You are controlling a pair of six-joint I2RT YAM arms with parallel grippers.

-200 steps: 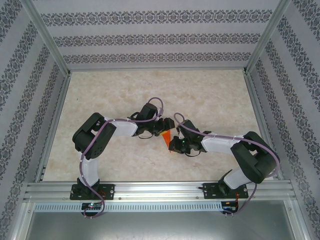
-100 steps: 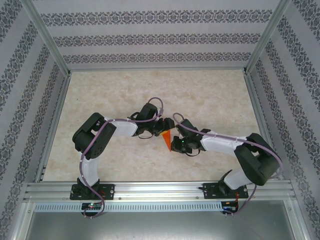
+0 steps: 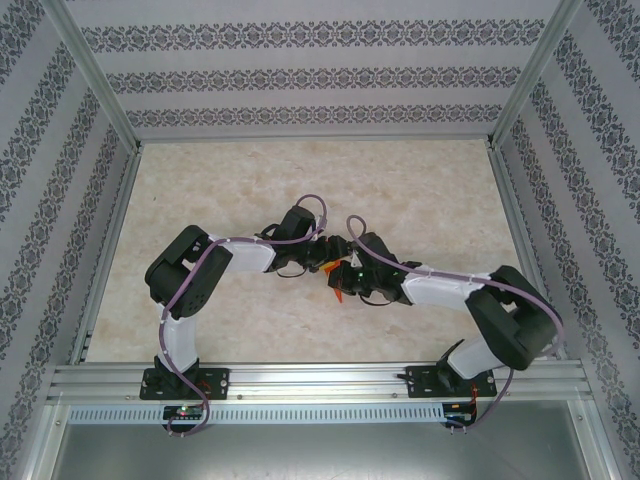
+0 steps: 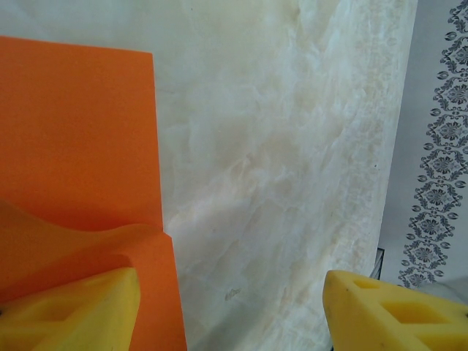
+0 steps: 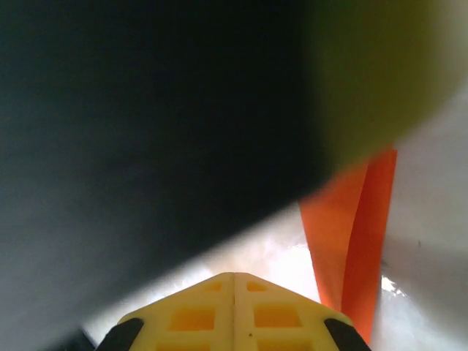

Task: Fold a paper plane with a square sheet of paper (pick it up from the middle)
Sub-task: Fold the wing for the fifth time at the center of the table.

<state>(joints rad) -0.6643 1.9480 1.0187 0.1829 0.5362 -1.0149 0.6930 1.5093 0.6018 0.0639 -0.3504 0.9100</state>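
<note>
Near the middle of the marble-patterned table (image 3: 420, 190), the two arms are meeting tip to tip. The left gripper (image 4: 230, 296) is standing with its yellow fingers (image 4: 73, 311) well apart, one of them overlapping a rumpled part of the orange paper (image 4: 73, 139), which is lying on the table. The right gripper (image 5: 234, 307) is pressing its jaws tight together with nothing between them (the creased paper is sitting just to their right), under a dark blurred shape (image 5: 146, 110).

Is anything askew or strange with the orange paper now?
Yes. By the left pincer, the orange paper rises in a wavy hump instead of lying flat, so its fold looks loose.
</note>
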